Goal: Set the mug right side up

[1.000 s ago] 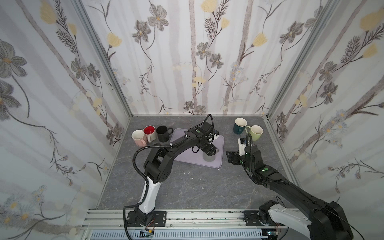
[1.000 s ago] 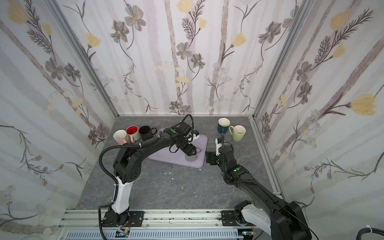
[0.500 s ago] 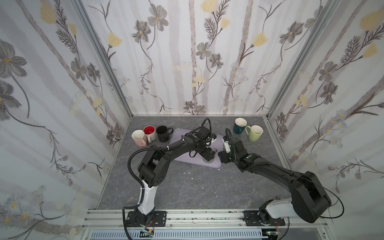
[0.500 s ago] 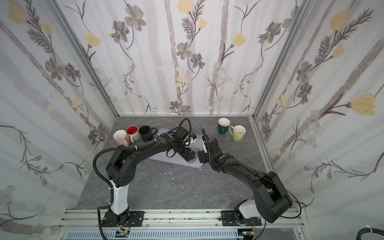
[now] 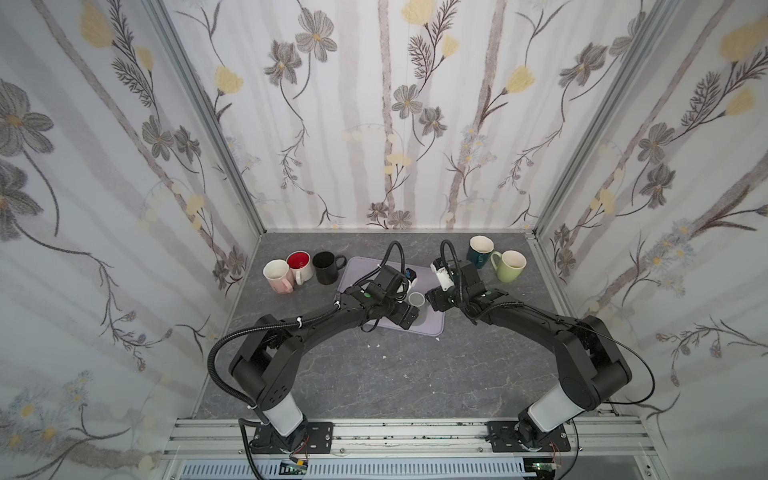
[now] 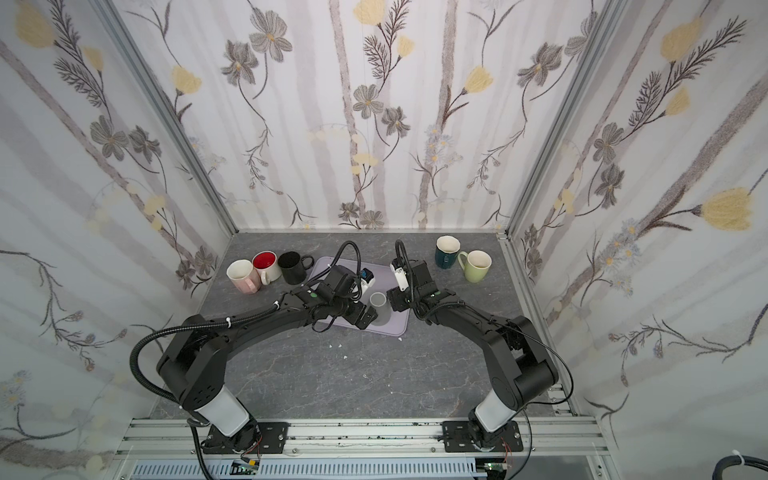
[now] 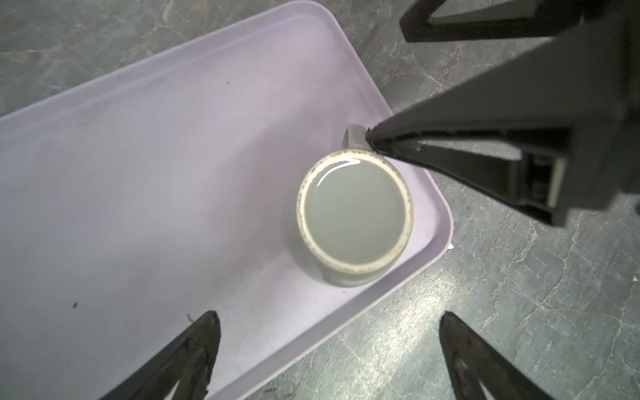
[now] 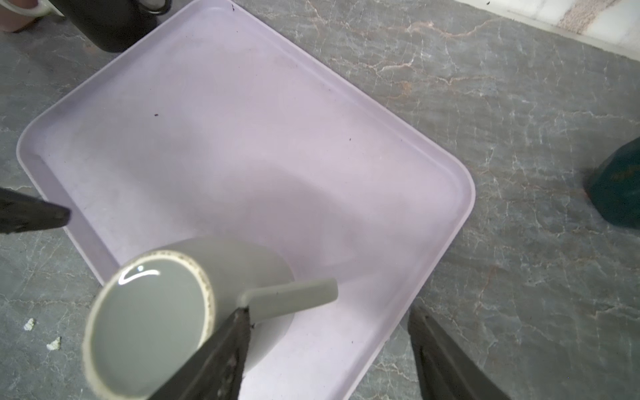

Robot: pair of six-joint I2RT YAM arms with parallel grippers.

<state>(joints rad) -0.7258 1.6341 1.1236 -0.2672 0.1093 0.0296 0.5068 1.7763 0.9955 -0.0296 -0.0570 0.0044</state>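
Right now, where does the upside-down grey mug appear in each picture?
In a top view: grey mug mid-picture, at the near right corner of the lilac tray.
In a top view: mug likewise mid-picture, same corner.
Left wrist: mug central, base up, same corner.
Right wrist: mug close up, handle showing.
Shared landmark: that tray.

I work in a robot test booth rather than a home: flowered wallpaper panels (image 5: 374,124) set in bare aluminium posts (image 5: 212,124) box in a grey marbled desk (image 5: 374,374), and I am bolted to an aluminium rail (image 5: 395,434) along its front edge.
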